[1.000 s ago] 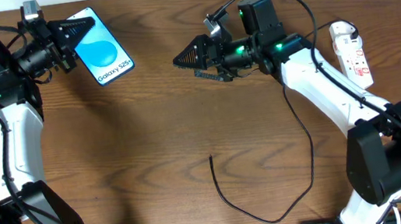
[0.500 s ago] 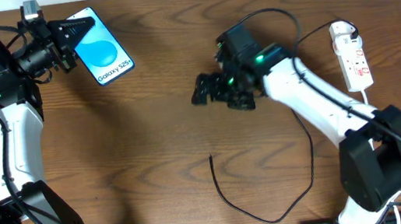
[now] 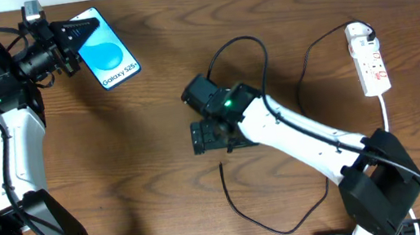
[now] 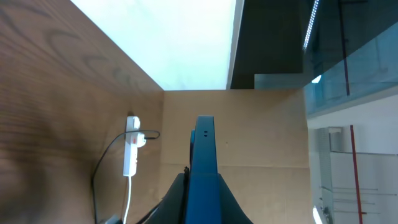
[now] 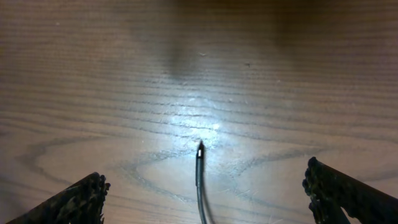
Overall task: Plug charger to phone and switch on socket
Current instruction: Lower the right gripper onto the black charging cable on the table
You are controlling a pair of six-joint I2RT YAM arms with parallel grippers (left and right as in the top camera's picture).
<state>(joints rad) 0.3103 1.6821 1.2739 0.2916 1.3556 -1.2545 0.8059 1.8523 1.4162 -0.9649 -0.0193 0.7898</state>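
Charger (image 5: pixel 198 180) tip was what your next move depended on. In the right wrist view the small plug end lay on the table (image 3: pixel 152 117) midway between the two fingers, just ahead of them. Its thin black lead ran straight back under the camera, so the long axis lay across the line from finger to finger. From overhead, the right claw (image 3: pixel 204 137) hung near the middle of the table with its jaws spread wide and nothing in them. The tip sat just beside it, on the side toward the robot's base. From there the cable swept in a loop toward the near edge and then up toward the socket (image 3: pixel 369 58), which lay well apart at the far right.

You had the right arm much the nearer. The left claw (image 3: pixel 77 36) was at the far left corner, well apart from the tip, clamped narrow on the edge of the phone (image 3: pixel 107 56), its blue screen facing up. To my eye, a short drop would have put the right fingers on either side of the lead.

Your surface was dark wood grain, bare around the tip, with a bright glare right on it. The left wrist view showed a pale board behind the table and glass panels to one side.
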